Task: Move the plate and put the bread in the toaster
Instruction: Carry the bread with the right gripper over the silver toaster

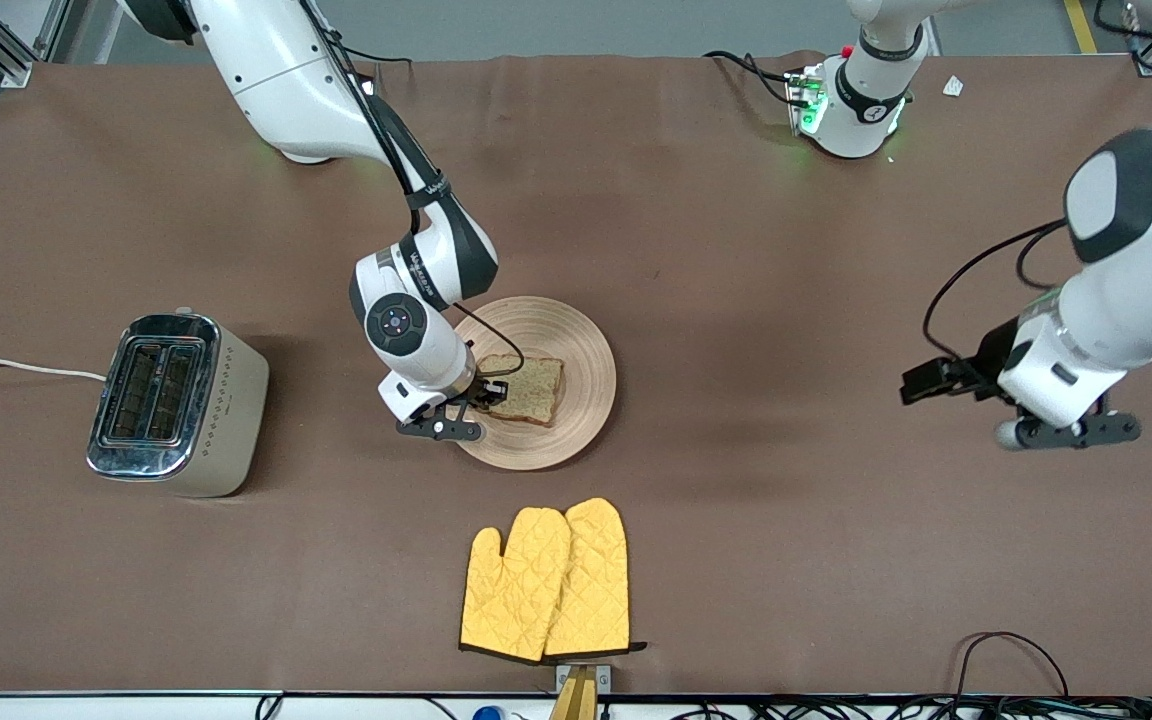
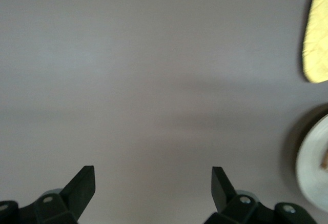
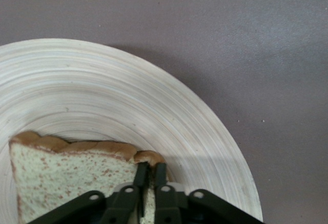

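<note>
The pale wooden plate [image 1: 576, 345] lies near the table's middle, and shows in the right wrist view [image 3: 128, 96] and at the left wrist view's edge [image 2: 312, 167]. The speckled bread slice [image 1: 528, 385] rests on it. My right gripper [image 1: 481, 392] is down at the plate's edge toward the toaster, shut on the bread's crust corner [image 3: 149, 158]. The bread [image 3: 66, 178] still touches the plate. The chrome-topped toaster [image 1: 176, 400] stands toward the right arm's end of the table. My left gripper [image 2: 154, 183] is open and empty over bare table at the left arm's end, moving.
A pair of yellow oven mitts [image 1: 548, 580] lies nearer to the front camera than the plate, one also in the left wrist view [image 2: 316, 39]. The toaster's white cord [image 1: 16, 367] runs off the table edge. Brown cloth covers the table [image 1: 736, 250].
</note>
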`<action>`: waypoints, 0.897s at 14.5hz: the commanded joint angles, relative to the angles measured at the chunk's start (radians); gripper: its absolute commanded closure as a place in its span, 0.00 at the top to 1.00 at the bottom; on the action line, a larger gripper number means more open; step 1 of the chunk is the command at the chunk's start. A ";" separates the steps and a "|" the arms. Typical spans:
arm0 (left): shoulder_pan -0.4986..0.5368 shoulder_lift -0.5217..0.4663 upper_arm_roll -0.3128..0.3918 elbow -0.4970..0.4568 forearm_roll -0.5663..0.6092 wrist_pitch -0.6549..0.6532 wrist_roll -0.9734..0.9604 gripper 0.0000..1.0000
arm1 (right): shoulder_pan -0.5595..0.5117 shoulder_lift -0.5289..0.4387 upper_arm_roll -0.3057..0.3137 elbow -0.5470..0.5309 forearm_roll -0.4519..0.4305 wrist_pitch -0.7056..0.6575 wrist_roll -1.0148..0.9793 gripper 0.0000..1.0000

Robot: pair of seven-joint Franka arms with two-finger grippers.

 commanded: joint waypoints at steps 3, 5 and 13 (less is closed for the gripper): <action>0.001 -0.070 0.005 0.140 0.110 -0.265 0.002 1.00 | 0.002 -0.043 -0.021 -0.004 -0.016 -0.110 -0.007 0.00; 0.006 -0.073 0.006 0.154 0.114 -0.276 0.002 1.00 | -0.013 -0.071 -0.036 0.056 -0.097 -0.248 -0.007 0.00; -0.080 -0.217 0.151 0.101 0.005 -0.311 0.009 1.00 | -0.119 -0.082 -0.113 0.441 -0.317 -0.837 -0.278 0.00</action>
